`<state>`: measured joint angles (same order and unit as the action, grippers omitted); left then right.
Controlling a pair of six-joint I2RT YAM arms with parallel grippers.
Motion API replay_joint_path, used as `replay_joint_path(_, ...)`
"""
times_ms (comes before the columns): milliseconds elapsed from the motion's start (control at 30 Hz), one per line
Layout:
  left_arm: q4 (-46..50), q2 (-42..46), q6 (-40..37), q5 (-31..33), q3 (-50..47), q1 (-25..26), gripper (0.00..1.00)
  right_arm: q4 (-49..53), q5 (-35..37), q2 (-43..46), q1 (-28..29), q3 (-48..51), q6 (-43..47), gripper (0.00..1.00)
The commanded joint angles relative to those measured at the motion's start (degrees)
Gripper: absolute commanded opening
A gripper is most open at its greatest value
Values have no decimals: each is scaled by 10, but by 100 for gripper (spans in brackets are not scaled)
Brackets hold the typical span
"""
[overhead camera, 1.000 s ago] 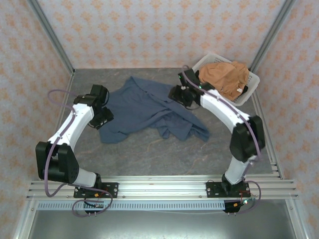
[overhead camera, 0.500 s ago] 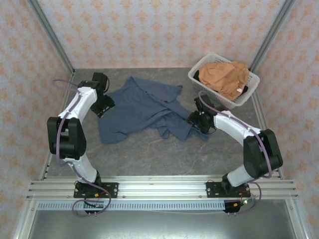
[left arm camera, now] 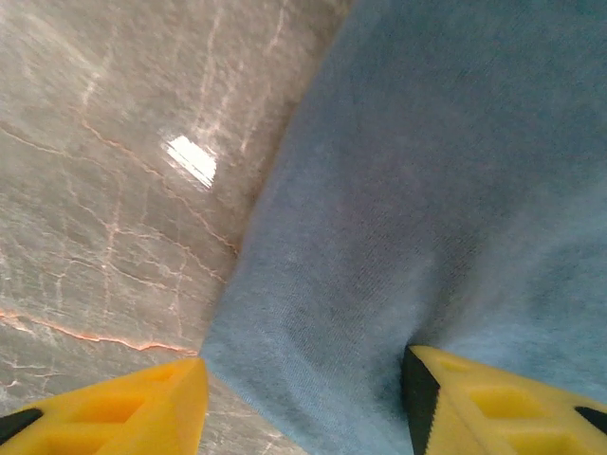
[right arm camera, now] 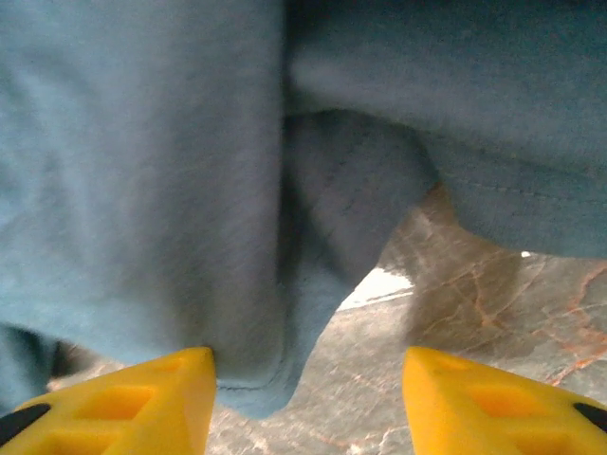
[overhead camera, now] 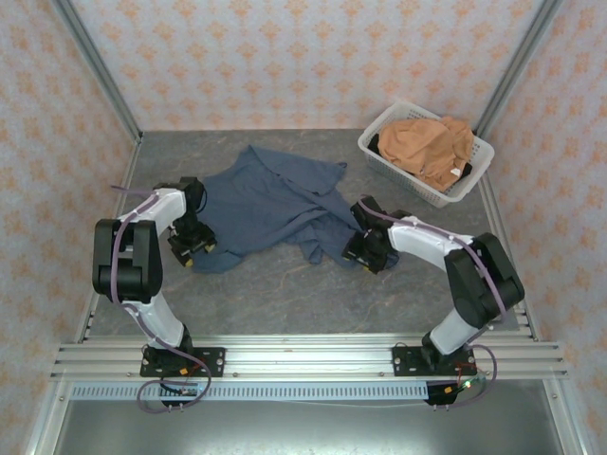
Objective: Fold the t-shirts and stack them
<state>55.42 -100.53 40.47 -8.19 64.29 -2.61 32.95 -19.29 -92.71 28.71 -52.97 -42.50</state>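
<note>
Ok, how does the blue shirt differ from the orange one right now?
The blue shirt lies spread out and rumpled on the table; the orange shirt sits bunched in the white basket. The left gripper and right gripper are at the blue shirt's near edges, jaws apart; the orange shirt has no gripper by it. Both shirts are unfolded.
</note>
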Motion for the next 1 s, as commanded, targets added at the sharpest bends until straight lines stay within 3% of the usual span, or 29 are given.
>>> replay_joint_path(0,-31,-19,-3,2,-11,4,50,7,45,-24,-4,-23,0,46)
replay_joint_path(67,-44,-33,-3,8,-11,7,40,-4,56,-39,-12,-30,3,34)
replay_joint_path(133,-56,-39,0,14,-13,8,26,-18,70,-45,-22,-36,3,16)
replay_joint_path(233,-65,-36,-1,32,-19,9,4,-20,88,-36,-37,-49,5,0)
replay_joint_path(267,-64,-33,-2,39,-20,9,0,-9,97,-26,-40,-56,6,0)
replay_joint_path(467,-51,16,-13,81,-37,9,0,123,203,107,-59,-101,45,0)
replay_joint_path(667,-39,46,-15,94,-48,9,0,194,215,193,-89,-156,107,0)
replay_joint_path(833,-35,60,-13,99,-52,9,0,201,214,192,-108,-190,151,0)
replay_joint_path(967,-36,59,-12,88,-51,9,0,144,177,122,-135,-192,170,0)
